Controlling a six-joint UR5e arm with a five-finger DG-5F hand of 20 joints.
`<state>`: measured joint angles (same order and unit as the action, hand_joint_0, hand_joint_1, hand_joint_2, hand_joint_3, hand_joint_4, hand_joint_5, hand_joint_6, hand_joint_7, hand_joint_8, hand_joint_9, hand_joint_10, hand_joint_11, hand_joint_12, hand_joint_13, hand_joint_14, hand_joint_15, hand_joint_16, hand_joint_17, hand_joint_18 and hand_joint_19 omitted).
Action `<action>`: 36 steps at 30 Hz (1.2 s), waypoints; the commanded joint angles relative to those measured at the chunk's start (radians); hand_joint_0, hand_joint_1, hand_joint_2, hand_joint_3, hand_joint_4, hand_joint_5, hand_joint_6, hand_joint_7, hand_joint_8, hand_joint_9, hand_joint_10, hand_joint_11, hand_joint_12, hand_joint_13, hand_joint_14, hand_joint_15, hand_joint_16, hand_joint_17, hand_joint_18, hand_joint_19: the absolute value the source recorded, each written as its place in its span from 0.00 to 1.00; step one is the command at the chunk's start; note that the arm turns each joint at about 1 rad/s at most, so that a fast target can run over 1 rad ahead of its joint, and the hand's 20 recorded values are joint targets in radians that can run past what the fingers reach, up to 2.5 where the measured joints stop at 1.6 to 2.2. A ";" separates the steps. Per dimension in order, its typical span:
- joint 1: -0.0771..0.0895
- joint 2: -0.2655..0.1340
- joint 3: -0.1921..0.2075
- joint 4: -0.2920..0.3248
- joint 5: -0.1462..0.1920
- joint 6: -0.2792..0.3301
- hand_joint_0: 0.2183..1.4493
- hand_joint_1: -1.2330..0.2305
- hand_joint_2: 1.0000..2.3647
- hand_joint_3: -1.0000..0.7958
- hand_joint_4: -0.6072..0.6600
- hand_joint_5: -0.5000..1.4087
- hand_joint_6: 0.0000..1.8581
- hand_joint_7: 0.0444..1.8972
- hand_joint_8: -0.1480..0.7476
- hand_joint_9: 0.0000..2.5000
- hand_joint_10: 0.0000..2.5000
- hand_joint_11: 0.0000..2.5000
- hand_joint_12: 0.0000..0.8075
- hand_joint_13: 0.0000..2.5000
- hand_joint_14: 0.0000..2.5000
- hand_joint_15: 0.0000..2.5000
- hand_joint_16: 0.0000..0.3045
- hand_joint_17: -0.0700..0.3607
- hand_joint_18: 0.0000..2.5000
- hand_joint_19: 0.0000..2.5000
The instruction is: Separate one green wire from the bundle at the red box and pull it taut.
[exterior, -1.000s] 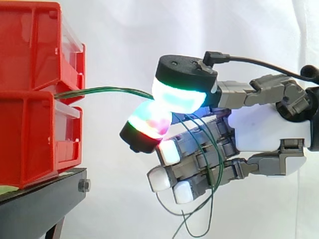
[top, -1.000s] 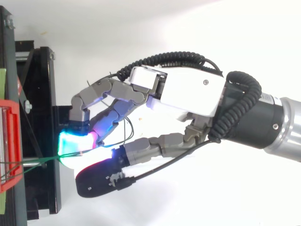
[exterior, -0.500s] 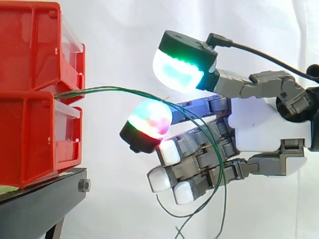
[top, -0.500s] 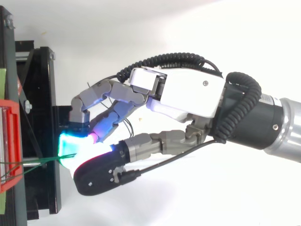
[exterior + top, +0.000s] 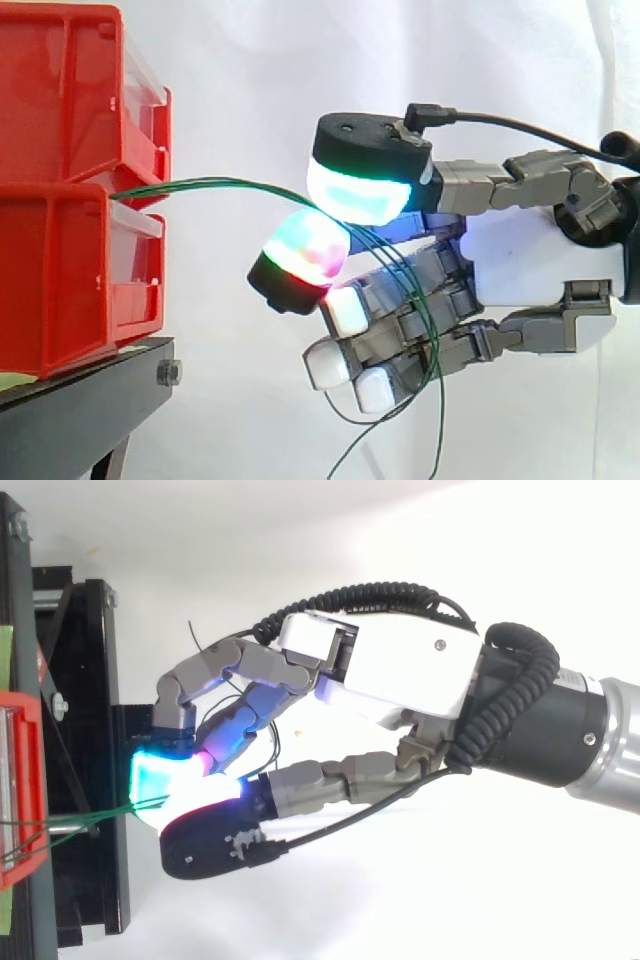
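Note:
Thin green wires (image 5: 220,183) come out between the two stacked red bins (image 5: 60,200) and arc rightward to my hand (image 5: 540,265). The thumb's green-cyan pad (image 5: 365,195) presses down on a multicoloured fingertip (image 5: 305,250), and the wires pass between the two. Past that pinch, several strands (image 5: 425,320) hang slack across the curled lower fingers and loop below the hand. I cannot tell how many strands are pinched. From above, the hand (image 5: 400,675) reaches left toward the red box (image 5: 20,780), with the wires (image 5: 80,823) running from the box to the glowing pads.
The bins rest on a black stand (image 5: 90,400), whose frame (image 5: 90,730) lies just left of the fingertips. A white curtain is the backdrop. Open space lies below and to the right of the hand.
Half a second ago the thumb was lifted off the fingertip, with the wires loose between them. It has come back down onto that fingertip, and the hand has shifted slightly right.

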<state>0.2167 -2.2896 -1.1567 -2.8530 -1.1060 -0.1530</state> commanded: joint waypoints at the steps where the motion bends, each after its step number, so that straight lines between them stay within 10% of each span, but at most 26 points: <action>1: 0.000 0.004 0.000 -0.014 0.000 0.001 0.37 0.29 0.01 0.34 0.53 0.18 0.48 0.49 0.44 0.37 0.01 0.25 0.39 0.32 0.01 0.22 0.17 0.44 0.26 0.26; 18: -0.007 0.021 0.000 -0.039 0.000 -0.003 0.25 0.52 0.00 0.28 0.58 0.18 0.48 0.50 0.46 0.40 0.01 0.24 0.42 0.33 0.01 0.23 0.18 0.45 0.27 0.27; 27: -0.011 0.024 0.000 -0.051 -0.002 -0.002 0.31 0.35 0.01 0.45 0.57 0.18 0.49 0.51 0.46 0.39 0.01 0.25 0.41 0.33 0.01 0.23 0.18 0.44 0.26 0.27; 36: -0.010 0.024 0.000 -0.052 0.000 -0.003 0.36 0.32 0.00 0.32 0.54 0.17 0.49 0.46 0.44 0.37 0.01 0.25 0.39 0.33 0.01 0.23 0.17 0.44 0.26 0.26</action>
<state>0.2057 -2.2657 -1.1566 -2.9051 -1.1063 -0.1562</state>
